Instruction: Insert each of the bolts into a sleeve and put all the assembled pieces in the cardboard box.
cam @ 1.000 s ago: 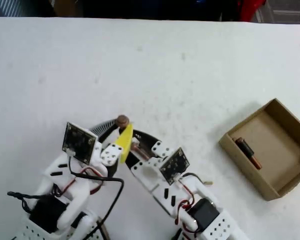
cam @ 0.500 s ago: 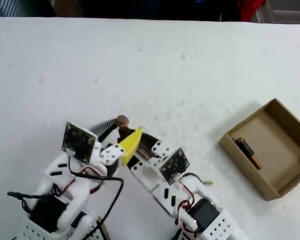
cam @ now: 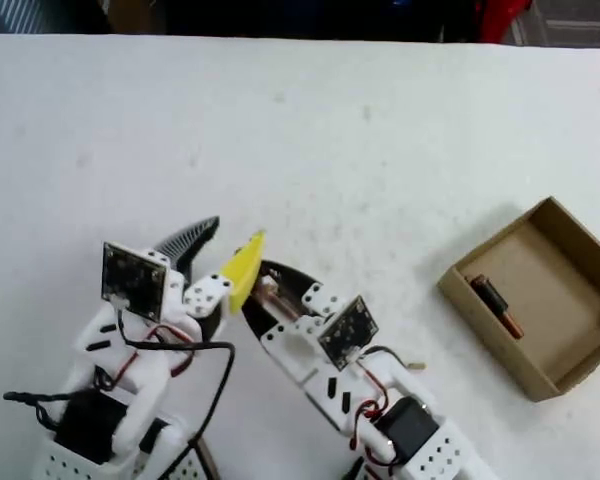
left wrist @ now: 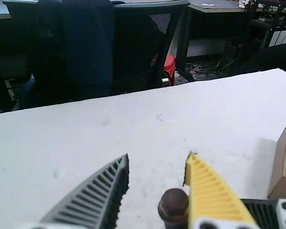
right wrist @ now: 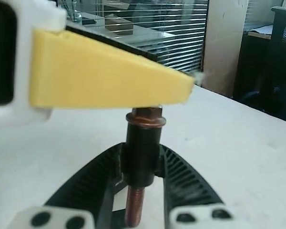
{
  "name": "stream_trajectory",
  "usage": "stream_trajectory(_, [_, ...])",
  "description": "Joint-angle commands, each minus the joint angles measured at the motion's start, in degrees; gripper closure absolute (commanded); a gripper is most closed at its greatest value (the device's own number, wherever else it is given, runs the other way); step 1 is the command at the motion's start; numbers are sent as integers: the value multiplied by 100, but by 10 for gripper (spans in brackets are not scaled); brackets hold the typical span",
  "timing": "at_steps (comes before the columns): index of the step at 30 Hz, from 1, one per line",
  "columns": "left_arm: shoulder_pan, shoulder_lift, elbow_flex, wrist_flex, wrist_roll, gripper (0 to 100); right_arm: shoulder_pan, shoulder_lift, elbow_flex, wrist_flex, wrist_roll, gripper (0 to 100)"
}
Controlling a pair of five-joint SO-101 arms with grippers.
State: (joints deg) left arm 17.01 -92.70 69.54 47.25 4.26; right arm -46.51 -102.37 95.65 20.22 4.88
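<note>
Near the front of the white table (cam: 330, 130), the two arms are set side by side with their grippers close together. The right gripper (right wrist: 140, 160) is clamped on a black cylindrical sleeve (right wrist: 140, 152), through which a copper-coloured bolt (right wrist: 144, 117) is passed: its head is seen at one end and its thread at the other. The left gripper (cam: 238, 228) is spread wide, with nothing held between its black finger and its yellow finger (left wrist: 209, 195). The yellow finger is placed just beside the bolt's head; whether they touch cannot be told. Well to the right, a brown cardboard box (cam: 555, 300) is seen, and one black-and-copper assembled piece (cam: 496, 306) is laid inside it.
</note>
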Motion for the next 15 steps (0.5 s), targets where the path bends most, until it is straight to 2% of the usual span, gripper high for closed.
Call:
stream_trajectory(1, [-92, -40, -97, -316, -35, 789, 66, -92, -105, -119, 0, 981])
stream_trajectory(4, [-295, -40, -264, -501, -35, 801, 198, -92, -105, -119, 0, 981])
stream_trajectory(8, [-936, -40, -492, -536, -62, 996, 505, -92, -105, -119, 0, 982])
stream_trajectory(10, [-1235, -40, -440, -501, -62, 938, 602, -92, -105, -110, 0, 982])
stream_trajectory(13, [-1587, -48, -316, -501, -70, 977, 734, -92, -132, -66, 9, 982])
stream_trajectory(15, [-1736, -48, -299, -475, -70, 974, 840, -84, -387, 400, 88, 982])
